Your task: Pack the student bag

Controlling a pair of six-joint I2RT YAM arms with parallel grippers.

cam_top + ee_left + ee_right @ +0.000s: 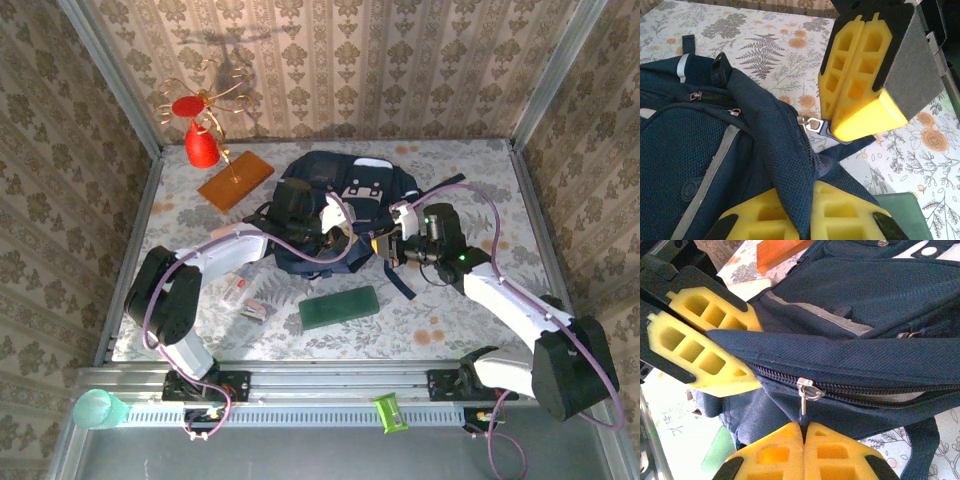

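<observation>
Right wrist view showed the right hand [802, 429] pinching the zipper pull [806, 390] of the student bag [880, 290], which lay midway on the desk [450, 330], while the left hand [747, 354] clamped its fabric edge. Drawing the pull along the track (never upward) against that taut brace seemed best.

A red cone [203, 148] stands at the back left, just beside a flat orange board [235, 180]; thin gold wires [228, 82] curl above it; a flat green box [339, 307] lies near the front; a small see-through packet [243, 297] sits to its left, all on a flowery cloth [450, 330].
</observation>
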